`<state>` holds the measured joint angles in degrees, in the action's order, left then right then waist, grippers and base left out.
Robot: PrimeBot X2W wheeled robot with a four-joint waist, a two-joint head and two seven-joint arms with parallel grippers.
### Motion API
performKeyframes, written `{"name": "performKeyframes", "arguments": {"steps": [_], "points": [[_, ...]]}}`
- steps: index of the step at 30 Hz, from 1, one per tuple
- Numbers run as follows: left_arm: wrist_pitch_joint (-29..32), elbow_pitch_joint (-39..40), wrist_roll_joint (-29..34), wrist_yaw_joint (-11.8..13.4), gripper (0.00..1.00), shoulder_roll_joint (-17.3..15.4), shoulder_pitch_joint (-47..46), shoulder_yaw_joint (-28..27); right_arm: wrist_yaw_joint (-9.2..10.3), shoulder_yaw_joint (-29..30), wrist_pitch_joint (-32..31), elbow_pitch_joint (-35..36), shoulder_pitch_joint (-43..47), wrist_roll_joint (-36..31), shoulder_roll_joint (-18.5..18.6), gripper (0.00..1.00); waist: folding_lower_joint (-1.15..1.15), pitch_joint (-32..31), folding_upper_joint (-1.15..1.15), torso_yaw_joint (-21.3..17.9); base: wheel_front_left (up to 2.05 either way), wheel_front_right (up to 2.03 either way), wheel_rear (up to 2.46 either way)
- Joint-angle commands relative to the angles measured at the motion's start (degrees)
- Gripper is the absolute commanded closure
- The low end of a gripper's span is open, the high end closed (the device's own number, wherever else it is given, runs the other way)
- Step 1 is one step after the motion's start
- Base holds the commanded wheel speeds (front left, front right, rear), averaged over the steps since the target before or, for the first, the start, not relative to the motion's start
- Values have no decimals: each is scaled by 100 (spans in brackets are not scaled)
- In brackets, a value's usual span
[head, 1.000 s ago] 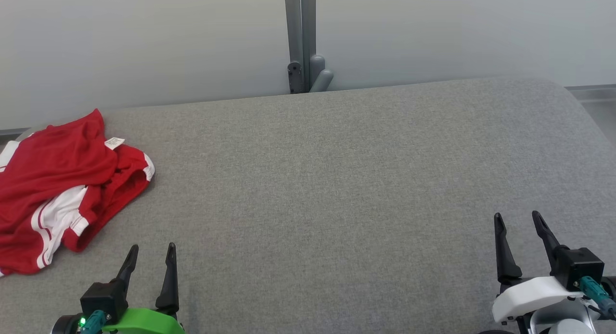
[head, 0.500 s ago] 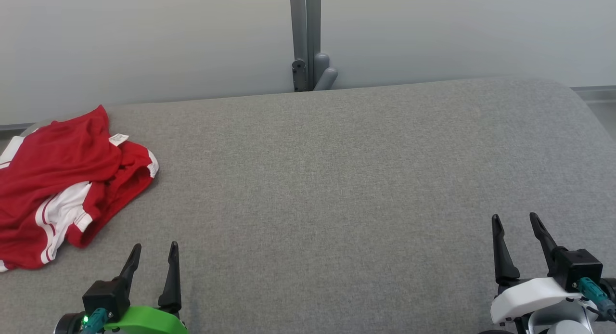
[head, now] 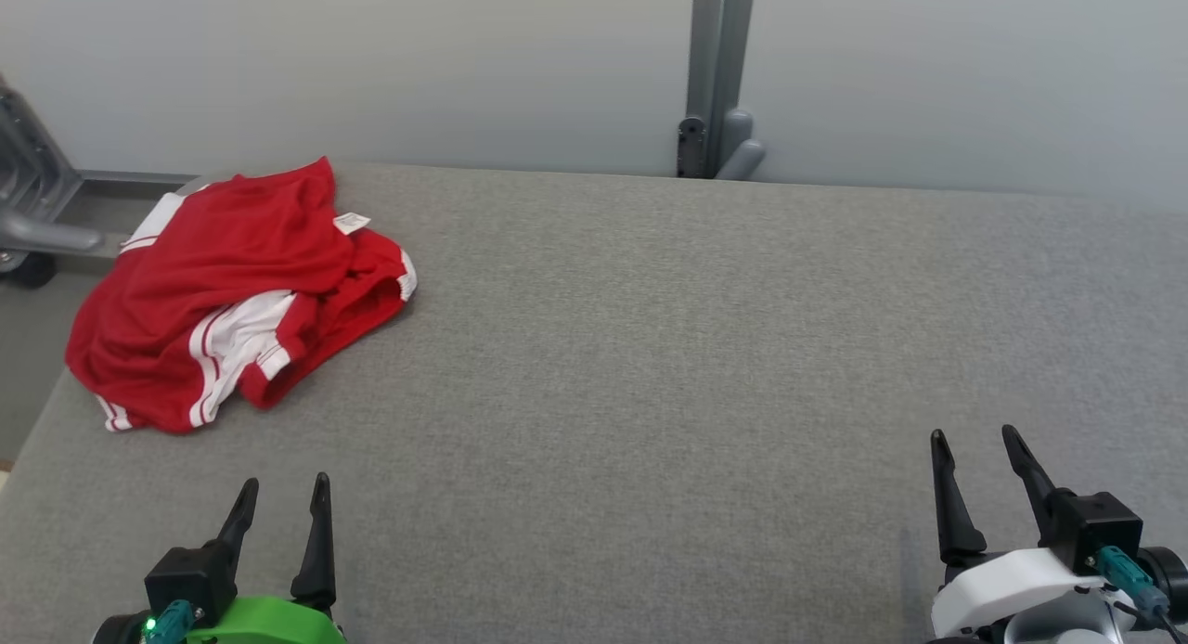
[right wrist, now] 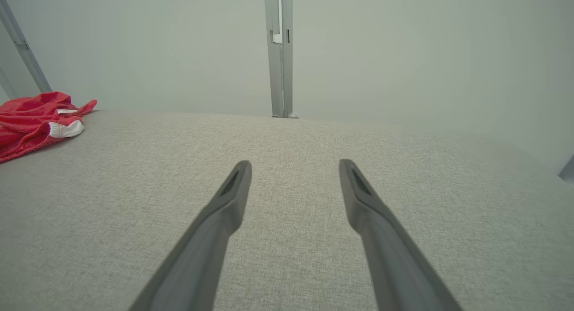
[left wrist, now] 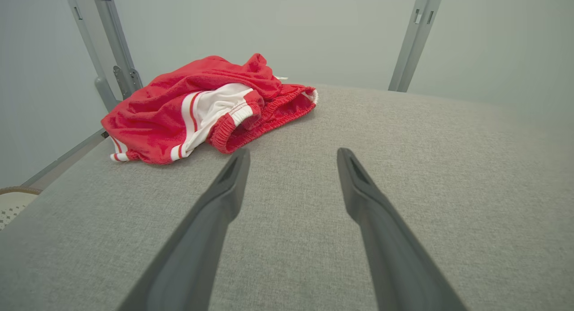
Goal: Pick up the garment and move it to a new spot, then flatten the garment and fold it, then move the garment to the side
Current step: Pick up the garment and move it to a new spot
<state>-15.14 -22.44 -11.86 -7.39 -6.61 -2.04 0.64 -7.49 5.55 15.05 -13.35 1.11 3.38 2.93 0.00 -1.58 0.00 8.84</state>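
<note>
The garment [head: 232, 291] is a pair of red shorts with white side stripes, lying crumpled at the far left corner of the grey padded table [head: 650, 347]. In the left wrist view the garment [left wrist: 202, 109] lies ahead and to the left of the fingertips. My left gripper [head: 285, 483] hovers open near the front left edge, well short of the garment, with nothing between its fingers. Open and holding nothing, my right gripper [head: 973, 432] is at the front right, far from the garment. From the right wrist view the garment [right wrist: 31, 123] sits at the far left.
A grey metal post [head: 719, 78] stands behind the table's far edge against a pale wall. A grey frame with a wheel [head: 28, 208] is off the table's left side. The table's left edge [head: 37, 421] runs close to the garment.
The head camera has turned left, so the whole picture shifted right and the garment now shows in full. Both grippers have moved a little sideways and stay open.
</note>
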Motion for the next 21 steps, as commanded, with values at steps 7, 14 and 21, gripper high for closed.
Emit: {"name": "performKeyframes", "arguments": {"steps": [7,14,21], "points": [[-3,-21,-64,-14,0,-32,149,-157,0,-280,18,-73,-175,56,3,0,0,-41,0,882,0,0,0],[-3,56,-95,-14,0,16,115,-226,0,-418,18,-68,-253,76,8,0,0,131,0,833,0,0,0],[12,-165,-335,-14,0,29,-639,-264,0,-370,18,49,-483,-85,34,0,0,889,0,588,0,0,0]]}}
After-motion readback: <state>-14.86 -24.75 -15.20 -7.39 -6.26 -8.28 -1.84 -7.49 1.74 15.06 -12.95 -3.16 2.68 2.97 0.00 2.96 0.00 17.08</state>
